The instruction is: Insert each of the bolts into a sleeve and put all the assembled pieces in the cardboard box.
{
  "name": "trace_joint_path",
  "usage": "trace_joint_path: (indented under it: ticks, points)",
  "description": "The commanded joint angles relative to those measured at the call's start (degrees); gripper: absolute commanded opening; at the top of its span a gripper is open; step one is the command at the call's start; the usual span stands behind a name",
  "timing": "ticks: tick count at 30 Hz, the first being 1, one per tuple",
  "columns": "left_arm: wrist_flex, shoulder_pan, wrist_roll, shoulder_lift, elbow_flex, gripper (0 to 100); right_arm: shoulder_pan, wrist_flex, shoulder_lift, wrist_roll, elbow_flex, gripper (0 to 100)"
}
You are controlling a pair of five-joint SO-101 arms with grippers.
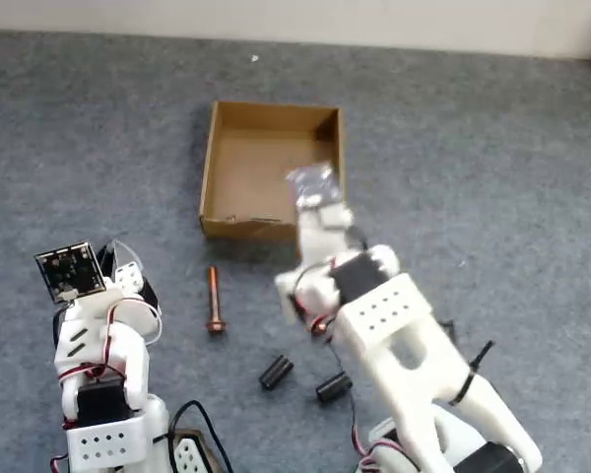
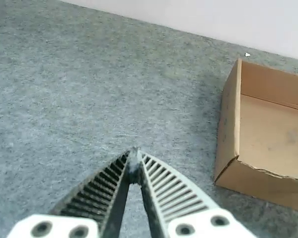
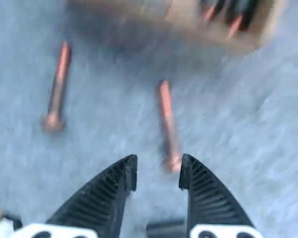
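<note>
right tool [image 3: 158, 166] parted just above a bolt [image 3: 166, 124] near the cardboard box [image 1: 246, 230]

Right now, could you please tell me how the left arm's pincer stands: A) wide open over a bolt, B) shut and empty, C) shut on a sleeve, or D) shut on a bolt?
B: in the left wrist view the left pincer is closed tip to tip over the carpet, with nothing gripped.
</note>
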Motion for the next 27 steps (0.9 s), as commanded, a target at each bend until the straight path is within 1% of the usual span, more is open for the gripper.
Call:
trace_joint_path:
  ticks: [1, 4, 7, 12, 15, 19, 21, 24, 27]
  points:
    - [-1.41, -0.75, -0.35, -0.57, 1.1, 2, -4.53, -0.92, -1.8, -7.74, 3.38, 13.4]
    - [-1.41, -0.75, -0.35, -0.57, 1.1, 2, -8.22, -0.84, -1.8, -20.04, 5.41, 13.4]
    - [-1.41, -0.75, -0.35, -0.57, 1.1, 2, -12.53, -0.84, -1.8, -24.09, 5.76, 13.5]
    - [-1.76, -3.65, -0.35, -0.57, 1.1, 2, -17.01, -1.1, -1.63, -27.52, 6.02, 13.5]
    - [-2.55, -4.26, -0.35, -0.48, 1.1, 2, -18.68, -1.1, -0.22, -28.22, 5.85, 13.5]
    - [-2.64, -4.26, -0.35, -0.48, 1.1, 2, -19.74, -1.27, 7.52, -28.31, 5.58, 13.5]
    - [-2.64, -4.26, -0.35, -0.48, 1.1, 2, -19.82, -3.3, 11.3, -29.98, 5.32, 13.5]
    - [-2.64, -4.26, -0.35, -0.48, 1.1, 2, -19.82, -5.05, 16.4, -31.47, 3.21, 13.5]
    - [-2.64, -4.26, -0.35, -0.48, 1.1, 2, -19.82, -5.05, 19.38, -31.38, 0.75, 13.5]
